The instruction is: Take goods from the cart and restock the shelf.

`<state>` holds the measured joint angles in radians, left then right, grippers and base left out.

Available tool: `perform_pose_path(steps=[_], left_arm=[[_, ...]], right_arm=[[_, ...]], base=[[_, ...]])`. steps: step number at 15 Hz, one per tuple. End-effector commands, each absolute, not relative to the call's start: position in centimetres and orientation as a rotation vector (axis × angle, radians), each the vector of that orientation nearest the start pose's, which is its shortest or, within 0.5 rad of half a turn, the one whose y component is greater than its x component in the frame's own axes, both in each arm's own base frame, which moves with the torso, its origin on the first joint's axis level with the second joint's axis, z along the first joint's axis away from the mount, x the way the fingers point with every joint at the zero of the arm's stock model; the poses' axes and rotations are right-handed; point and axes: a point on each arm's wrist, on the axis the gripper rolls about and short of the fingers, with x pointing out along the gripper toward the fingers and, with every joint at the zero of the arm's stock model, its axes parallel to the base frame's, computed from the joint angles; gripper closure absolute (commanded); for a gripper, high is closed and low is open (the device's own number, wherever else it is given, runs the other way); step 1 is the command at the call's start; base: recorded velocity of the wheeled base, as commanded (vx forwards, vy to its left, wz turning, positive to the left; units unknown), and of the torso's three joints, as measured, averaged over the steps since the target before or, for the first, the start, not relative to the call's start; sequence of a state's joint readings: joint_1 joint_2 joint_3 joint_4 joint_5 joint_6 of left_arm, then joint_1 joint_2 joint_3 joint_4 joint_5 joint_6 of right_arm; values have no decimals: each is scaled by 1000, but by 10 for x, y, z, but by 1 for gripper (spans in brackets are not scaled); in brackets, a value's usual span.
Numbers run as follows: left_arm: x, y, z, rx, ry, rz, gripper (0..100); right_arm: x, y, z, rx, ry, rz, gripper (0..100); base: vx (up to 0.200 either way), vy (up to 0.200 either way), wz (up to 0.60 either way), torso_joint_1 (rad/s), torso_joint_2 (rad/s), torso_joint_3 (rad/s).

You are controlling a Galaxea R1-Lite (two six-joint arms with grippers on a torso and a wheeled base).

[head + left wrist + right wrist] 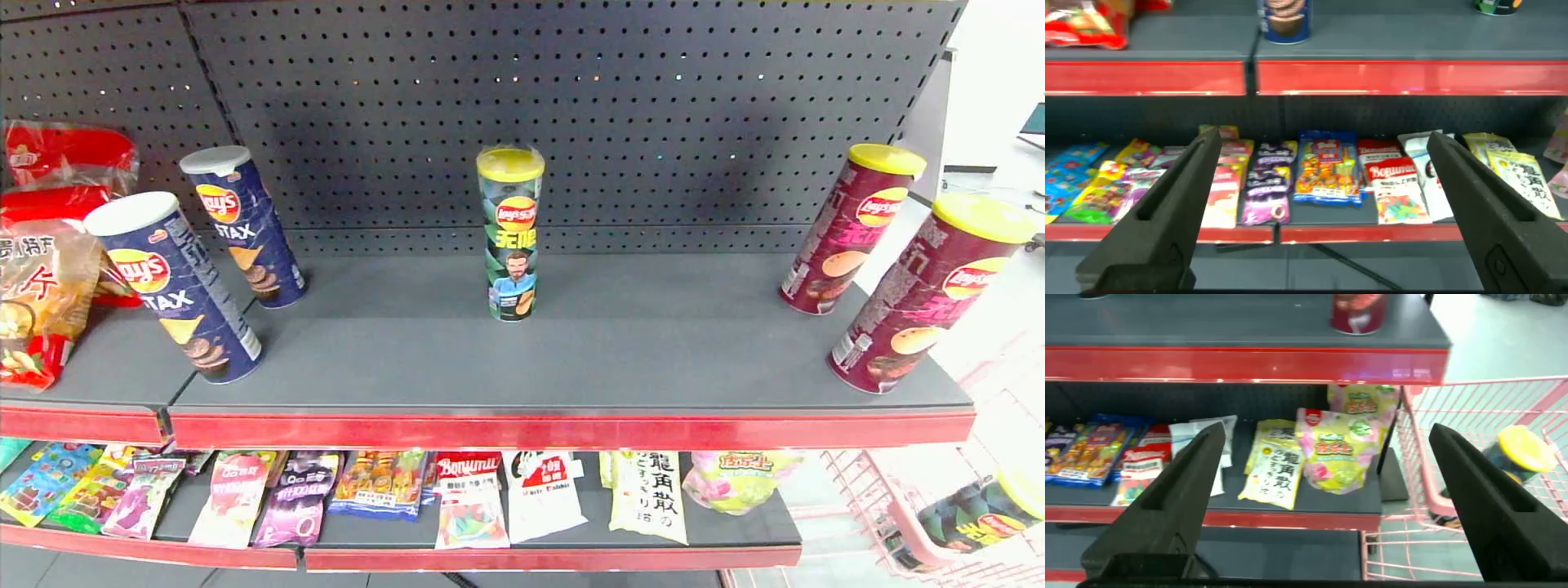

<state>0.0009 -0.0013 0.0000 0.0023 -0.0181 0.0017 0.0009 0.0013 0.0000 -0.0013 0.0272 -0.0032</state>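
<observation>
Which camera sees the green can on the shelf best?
The head view: the whole green can stands upright. The left wrist view catches only its base; the right wrist view faces the cart.

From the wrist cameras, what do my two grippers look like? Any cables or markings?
The left gripper has two long matte black fingers, flat-sided, tapering to blunt tips, each with a shallow slot along it. The right gripper has matching fingers. Neither carries visible cables or markings.
</observation>
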Motion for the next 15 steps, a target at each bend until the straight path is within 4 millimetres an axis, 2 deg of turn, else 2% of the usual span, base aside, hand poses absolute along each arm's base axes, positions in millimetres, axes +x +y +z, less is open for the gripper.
perform_pose_path(steps=[1,12,15], left_arm=[[-23,0,75,2,2,-17,0],[-23,0,75,2,2,-17,0],[-23,0,75,0,2,-17,0]], right_arm=[[-23,1,76,-3,0,29,0],[-23,1,76,-2,0,29,0],[-23,1,76,0,0,29,0]], base=[[0,-200,0,12,-2,2],[0,-200,0,4,2,4],[0,0,0,0,0,0]])
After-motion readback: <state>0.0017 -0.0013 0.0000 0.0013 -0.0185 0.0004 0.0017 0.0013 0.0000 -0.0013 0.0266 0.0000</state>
